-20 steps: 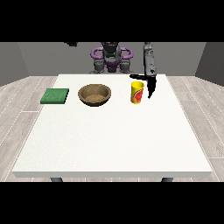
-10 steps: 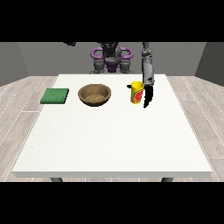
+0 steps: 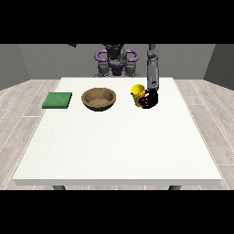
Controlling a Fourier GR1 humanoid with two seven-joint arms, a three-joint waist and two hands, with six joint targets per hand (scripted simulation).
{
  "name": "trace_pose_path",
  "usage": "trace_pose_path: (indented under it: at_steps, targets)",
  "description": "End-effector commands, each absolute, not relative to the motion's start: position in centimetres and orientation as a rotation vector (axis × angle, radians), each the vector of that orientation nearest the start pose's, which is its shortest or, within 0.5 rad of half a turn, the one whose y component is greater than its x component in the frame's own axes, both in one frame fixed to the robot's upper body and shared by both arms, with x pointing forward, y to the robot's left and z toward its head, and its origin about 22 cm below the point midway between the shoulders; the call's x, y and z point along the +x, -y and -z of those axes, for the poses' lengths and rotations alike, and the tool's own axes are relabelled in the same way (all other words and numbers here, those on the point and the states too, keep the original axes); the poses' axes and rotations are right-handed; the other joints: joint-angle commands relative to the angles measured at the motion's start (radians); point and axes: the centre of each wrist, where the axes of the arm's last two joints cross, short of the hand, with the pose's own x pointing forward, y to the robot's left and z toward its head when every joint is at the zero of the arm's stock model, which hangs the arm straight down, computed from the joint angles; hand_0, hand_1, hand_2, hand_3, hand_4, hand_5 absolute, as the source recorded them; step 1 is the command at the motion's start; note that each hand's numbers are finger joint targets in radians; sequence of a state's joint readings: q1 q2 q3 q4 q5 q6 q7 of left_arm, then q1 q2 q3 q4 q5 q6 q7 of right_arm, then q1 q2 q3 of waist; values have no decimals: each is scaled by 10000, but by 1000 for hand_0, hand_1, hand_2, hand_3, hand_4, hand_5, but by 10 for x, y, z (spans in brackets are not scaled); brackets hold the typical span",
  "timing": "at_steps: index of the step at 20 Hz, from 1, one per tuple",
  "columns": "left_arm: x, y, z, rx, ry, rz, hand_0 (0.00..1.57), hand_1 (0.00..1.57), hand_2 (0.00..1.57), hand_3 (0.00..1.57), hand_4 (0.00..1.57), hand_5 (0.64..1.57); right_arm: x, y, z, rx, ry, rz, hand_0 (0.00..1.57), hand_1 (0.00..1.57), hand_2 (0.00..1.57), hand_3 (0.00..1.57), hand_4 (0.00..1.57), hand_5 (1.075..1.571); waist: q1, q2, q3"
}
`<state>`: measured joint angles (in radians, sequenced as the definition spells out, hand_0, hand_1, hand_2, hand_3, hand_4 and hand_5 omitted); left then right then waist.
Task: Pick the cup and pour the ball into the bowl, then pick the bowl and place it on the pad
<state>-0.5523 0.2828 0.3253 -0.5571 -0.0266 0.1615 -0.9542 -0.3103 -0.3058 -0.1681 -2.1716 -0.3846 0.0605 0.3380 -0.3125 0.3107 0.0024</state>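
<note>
A yellow cup [image 3: 136, 93] with red markings stands on the white table [image 3: 119, 141], right of centre near the far edge. The hand at the view's right [image 3: 150, 99] is against the cup's right side, with its black fingers curled round the cup's lower part. No ball shows; the inside of the cup is hidden. A brown bowl [image 3: 98, 98] sits left of the cup, apart from it. A flat green pad [image 3: 57, 100] lies further left. Of the other hand, only a dark sliver [image 3: 71, 45] shows at the upper left.
The robot's torso [image 3: 116, 61] stands behind the far edge of the table. The wide front half of the table has nothing on it, and grey plank floor surrounds the table.
The hand at the view's right has come down beside the cup and its fingers have closed round it. The bowl and the pad have not moved.
</note>
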Motion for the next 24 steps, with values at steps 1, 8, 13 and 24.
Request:
trace_pose_path:
  at_steps: [1, 8, 13, 24]
  targets:
    - [349, -326, 44, 5551, 19978, 1450, 1333, 1333, 1571, 1571, 1065, 1481, 229, 278, -214, 1737, 20361, -1766, 0, 0, 0, 0, 91, 1559, 240, -940, -21]
    - [381, -260, 20, 6525, 19255, 3869, 1371, 1371, 1571, 1571, 1111, 1515, 255, 304, -184, 1441, 19507, -1041, 0, 0, 0, 0, 237, 1559, 803, -1930, -10]
    - [409, -259, -20, 9935, 18973, 5218, 1415, 1415, 1571, 1571, 1026, 1552, 264, 294, -201, 1690, 20002, -1358, 0, 0, 0, 0, 264, 1562, 374, -1407, -7]
    - [421, -216, -19, 12695, 17719, 7220, 1358, 1358, 1571, 1571, 843, 1566, 270, 285, -195, 1759, 19800, -1499, 0, 0, 0, 0, 338, 1562, 331, -1466, -17]
